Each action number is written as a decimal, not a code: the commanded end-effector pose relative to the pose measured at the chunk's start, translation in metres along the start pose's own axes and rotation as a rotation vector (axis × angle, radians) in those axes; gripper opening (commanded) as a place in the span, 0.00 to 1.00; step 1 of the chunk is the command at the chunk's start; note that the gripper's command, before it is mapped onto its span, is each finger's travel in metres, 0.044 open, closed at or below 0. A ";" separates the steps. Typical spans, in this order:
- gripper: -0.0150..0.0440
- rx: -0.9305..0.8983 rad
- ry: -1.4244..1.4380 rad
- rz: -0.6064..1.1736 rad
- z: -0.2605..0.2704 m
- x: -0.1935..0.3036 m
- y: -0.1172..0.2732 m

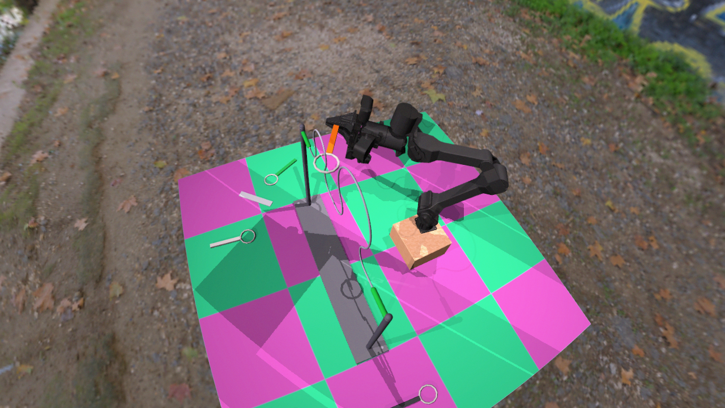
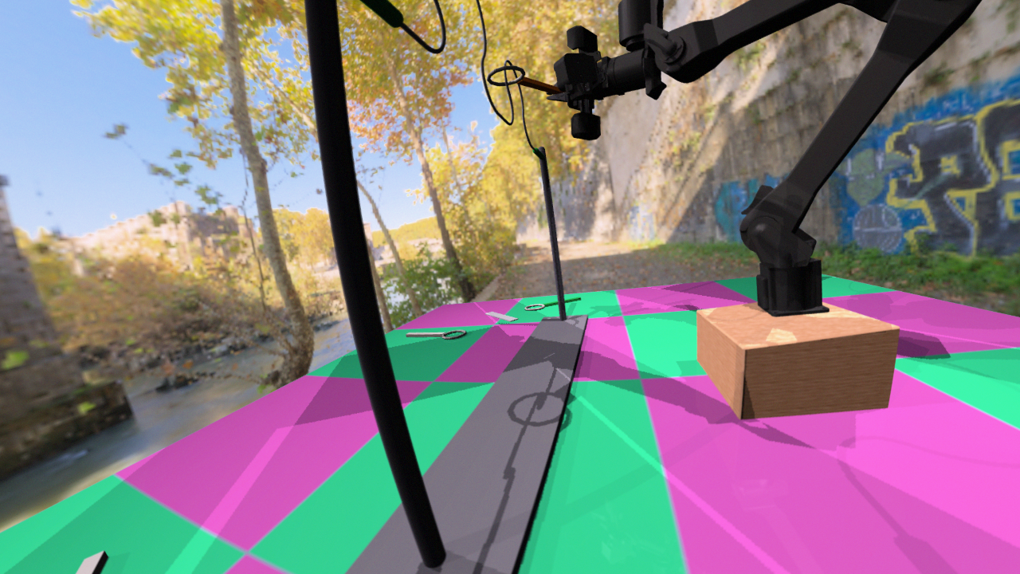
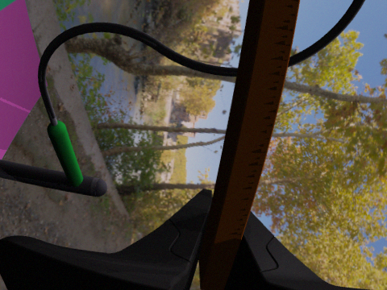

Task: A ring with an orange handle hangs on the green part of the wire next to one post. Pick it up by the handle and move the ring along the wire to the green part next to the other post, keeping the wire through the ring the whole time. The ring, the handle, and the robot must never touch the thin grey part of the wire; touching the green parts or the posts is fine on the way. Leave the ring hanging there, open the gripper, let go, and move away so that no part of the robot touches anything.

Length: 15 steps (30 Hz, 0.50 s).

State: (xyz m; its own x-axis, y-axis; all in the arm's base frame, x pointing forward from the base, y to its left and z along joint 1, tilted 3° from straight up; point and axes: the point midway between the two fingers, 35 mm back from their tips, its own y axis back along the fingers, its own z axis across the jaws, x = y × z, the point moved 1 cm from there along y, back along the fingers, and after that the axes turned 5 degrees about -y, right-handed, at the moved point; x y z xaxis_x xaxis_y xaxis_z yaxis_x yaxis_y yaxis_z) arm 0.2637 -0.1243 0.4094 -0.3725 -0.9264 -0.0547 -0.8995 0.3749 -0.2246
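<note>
My gripper (image 1: 340,127) (image 2: 562,88) (image 3: 216,200) is shut on the orange handle (image 1: 332,137) (image 2: 538,85) (image 3: 258,113). The pale ring hangs from the handle's lower end, high in the air, with the thin grey wire (image 1: 354,190) (image 3: 135,38) running through it. The ring is a short way along the wire from the far post (image 1: 306,172) (image 2: 554,242) (image 3: 48,179) and its green part (image 1: 305,137) (image 3: 66,151). The other post (image 1: 380,330) (image 2: 356,285) and its green part (image 1: 379,301) stand at the near end. I cannot tell whether the ring touches the wire.
The arm stands on a wooden block (image 1: 419,243) (image 2: 798,363). A grey strip (image 1: 334,273) (image 2: 499,442) joins the two posts. Spare rings with handles (image 1: 280,172) (image 1: 233,239) (image 1: 420,396) and a grey bar (image 1: 255,199) lie on the checked mat (image 1: 537,304).
</note>
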 end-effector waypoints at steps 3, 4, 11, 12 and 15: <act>0.00 0.036 0.081 -0.016 -0.001 0.000 -0.001; 0.00 0.042 0.093 -0.018 -0.002 0.000 -0.001; 0.00 0.081 0.163 -0.030 -0.005 -0.001 -0.002; 0.00 0.086 0.171 -0.032 -0.005 -0.001 -0.002; 0.00 0.098 0.193 -0.036 -0.006 -0.001 -0.002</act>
State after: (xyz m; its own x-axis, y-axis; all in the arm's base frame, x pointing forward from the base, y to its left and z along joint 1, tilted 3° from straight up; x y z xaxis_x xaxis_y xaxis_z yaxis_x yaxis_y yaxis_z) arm 0.2629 -0.1236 0.4189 -0.3861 -0.9155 0.1130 -0.8882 0.3359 -0.3135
